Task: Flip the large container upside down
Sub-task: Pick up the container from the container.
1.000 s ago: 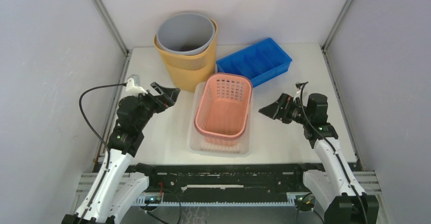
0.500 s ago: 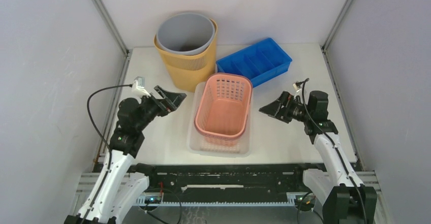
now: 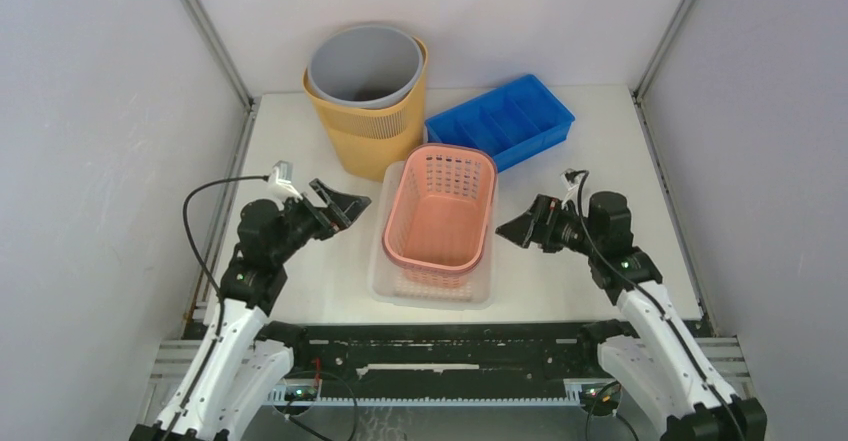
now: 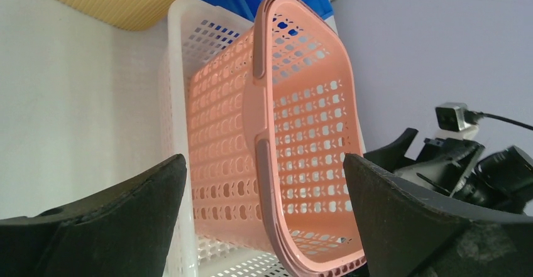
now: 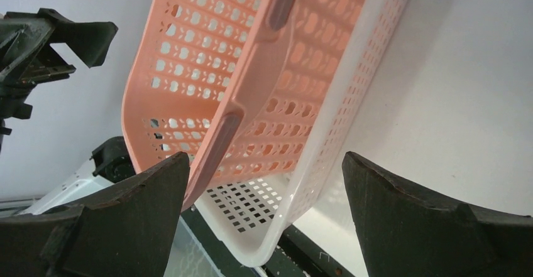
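TARGET: white perforated basket (image 3: 432, 295), bench (image 3: 580, 176) centre, pink basket (image 3: 440, 206) nested inside | left pincer (image 3: 345, 204) at 9 o'clock, right pincer (image 3: 510, 229) at 3 o'clock | both spread wide, empty, apparently staged for a two-sided grip

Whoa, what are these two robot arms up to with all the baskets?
The left gripper and right gripper sit open on either side of the pink basket, which is nested in a white basket. Neither touches anything yet, and both baskets are upright. A gray bin inside a yellow bin and a blue tray stand behind.
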You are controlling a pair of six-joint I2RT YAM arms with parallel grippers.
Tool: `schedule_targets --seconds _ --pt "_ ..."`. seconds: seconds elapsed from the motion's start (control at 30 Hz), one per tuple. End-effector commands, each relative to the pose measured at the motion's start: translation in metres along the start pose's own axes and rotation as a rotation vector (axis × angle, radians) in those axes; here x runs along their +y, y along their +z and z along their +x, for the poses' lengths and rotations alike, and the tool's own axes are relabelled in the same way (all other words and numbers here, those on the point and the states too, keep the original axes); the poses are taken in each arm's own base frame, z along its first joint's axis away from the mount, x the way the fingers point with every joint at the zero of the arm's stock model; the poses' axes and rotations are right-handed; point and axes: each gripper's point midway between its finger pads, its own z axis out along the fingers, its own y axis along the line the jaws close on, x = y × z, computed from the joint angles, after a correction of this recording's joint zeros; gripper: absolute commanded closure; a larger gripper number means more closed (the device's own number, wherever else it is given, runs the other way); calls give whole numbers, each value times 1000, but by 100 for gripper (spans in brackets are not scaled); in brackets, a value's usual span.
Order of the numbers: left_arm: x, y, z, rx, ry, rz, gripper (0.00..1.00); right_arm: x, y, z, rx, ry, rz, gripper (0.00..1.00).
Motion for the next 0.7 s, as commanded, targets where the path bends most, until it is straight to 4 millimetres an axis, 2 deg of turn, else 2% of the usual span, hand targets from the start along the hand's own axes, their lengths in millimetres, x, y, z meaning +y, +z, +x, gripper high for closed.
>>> schedule_targets --seconds 0.0,0.13,0.33,0.47,0.67 --pt "6 -12 -1 -48 17 -30 0 5 -9 1 -83 -61 53 0" --pt "19 -22 7 -56 13 -77 0 12 -16 3 -108 -34 49 0" --pt "23 -31 16 -50 20 -82 0 19 1 3 -33 -3 23 19" --pt "20 -36 17 -22 53 -101 0 32 5 -10 -48 -53 66 24" --pt "21 -41 15 29 145 -161 0 53 1 -37 -85 -113 150 25"
